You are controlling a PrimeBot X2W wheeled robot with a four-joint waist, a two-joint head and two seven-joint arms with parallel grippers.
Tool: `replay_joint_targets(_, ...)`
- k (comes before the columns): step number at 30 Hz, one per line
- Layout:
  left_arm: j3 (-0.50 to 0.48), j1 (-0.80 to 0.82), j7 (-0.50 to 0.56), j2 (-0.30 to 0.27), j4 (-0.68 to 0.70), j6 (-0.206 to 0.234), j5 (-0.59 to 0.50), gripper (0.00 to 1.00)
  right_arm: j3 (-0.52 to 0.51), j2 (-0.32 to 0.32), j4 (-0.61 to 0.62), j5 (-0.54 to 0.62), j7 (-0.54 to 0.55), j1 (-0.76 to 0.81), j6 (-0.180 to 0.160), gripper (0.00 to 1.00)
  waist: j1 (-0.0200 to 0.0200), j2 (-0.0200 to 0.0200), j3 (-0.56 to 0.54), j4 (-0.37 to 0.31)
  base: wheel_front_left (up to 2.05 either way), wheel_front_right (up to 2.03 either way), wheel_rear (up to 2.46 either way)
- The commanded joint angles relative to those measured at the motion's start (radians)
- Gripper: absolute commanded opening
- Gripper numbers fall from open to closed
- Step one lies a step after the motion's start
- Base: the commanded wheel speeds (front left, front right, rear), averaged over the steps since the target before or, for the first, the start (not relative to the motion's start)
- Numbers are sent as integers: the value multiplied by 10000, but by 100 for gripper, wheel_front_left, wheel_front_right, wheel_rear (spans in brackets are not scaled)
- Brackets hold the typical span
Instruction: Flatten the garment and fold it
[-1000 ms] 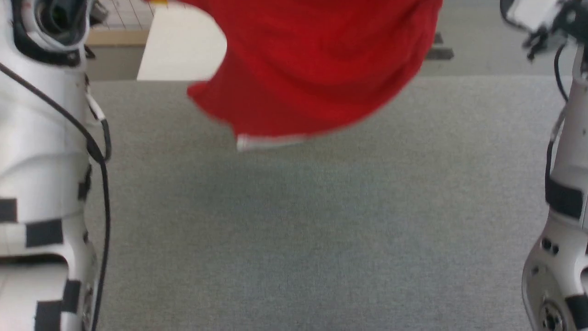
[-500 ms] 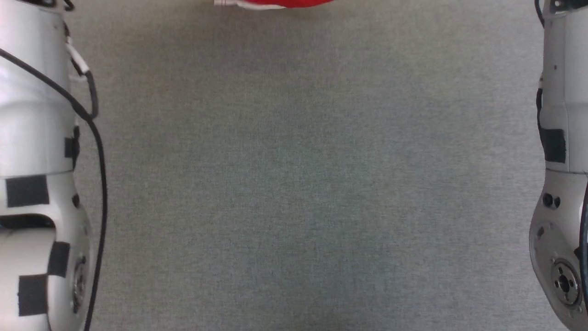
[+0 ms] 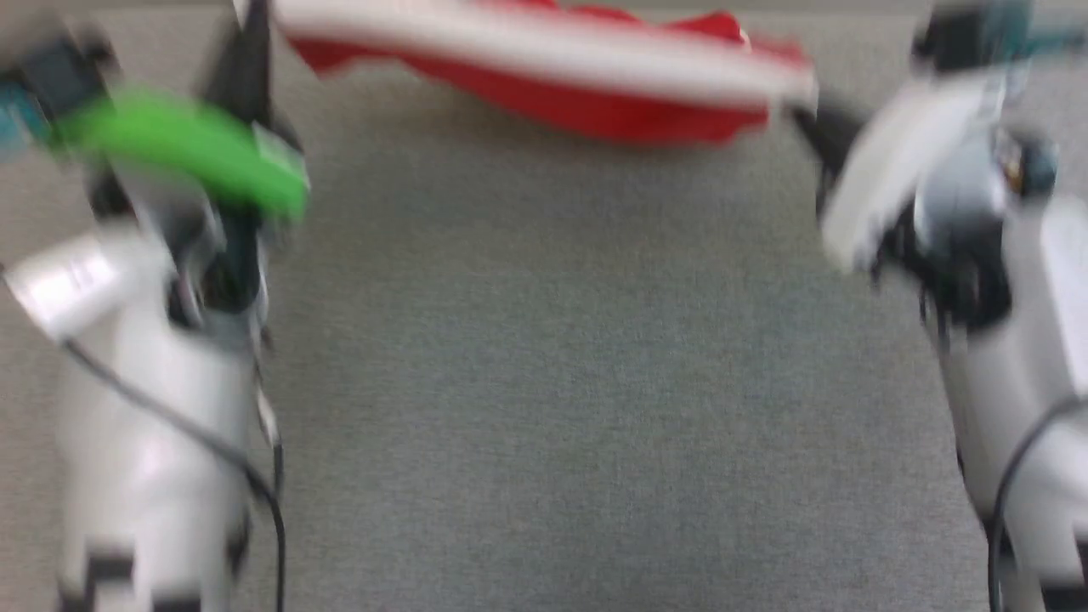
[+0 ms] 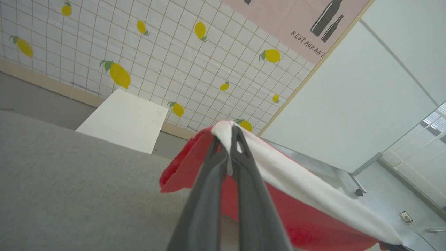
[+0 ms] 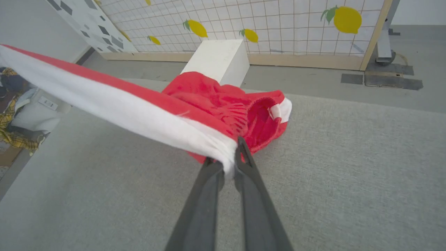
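2 pinches on the garment, both on its white band: left end effector closed to a sliver over 1 end, right end effector nipped just as narrow over the other. Holds the band stretched between them, low above the grey counter, with the red body trailing behind and heaped on the counter toward its far edge. Differs from 1 second back: hung then as a loose red sheet high in the head view, slipped almost out of its top 0.5 seconds later, and now sits back in it as a taut strip. Owes part of that to the camera, since the whole head picture has shifted. Smears badly in the head view, so probably moving fast. Reads as a swing-and-lay stroke: flattening begun but not done, folding not yet started. Calls next for drawing the band nearer while lowering, so that the heap spreads out.
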State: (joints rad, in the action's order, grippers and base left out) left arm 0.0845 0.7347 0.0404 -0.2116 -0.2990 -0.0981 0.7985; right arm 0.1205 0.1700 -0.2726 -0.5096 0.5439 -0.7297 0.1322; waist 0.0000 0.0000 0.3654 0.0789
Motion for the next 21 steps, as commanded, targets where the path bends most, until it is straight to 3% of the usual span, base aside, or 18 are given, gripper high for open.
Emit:
replay_joint_targets(1,15,-974,177,7,414,201,121,0,92,282,466,-72,180,833,-15,0,0,0,-1253,226,0,0,0)
replay_joint_targets(4,46,-3007,650,120,1328,695,371,0,175,830,1486,154,598,2659,-15,0,0,0,-1829,328,0,0,0)
replay_joint_targets(8,94,-5529,1231,249,2429,1432,626,0,-188,1071,2526,592,1303,5110,-15,0,0,0,-2532,431,0,0,0)
replay_joint_targets(14,357,-8241,2183,155,3292,2466,646,0,-373,908,3391,1198,2363,7822,-15,0,0,0,-3331,504,0,0,0)
replay_joint_targets(21,573,-10084,3377,-507,3699,3615,269,0,-445,721,3817,1441,3494,9666,-15,0,0,0,-3945,597,0,0,0)
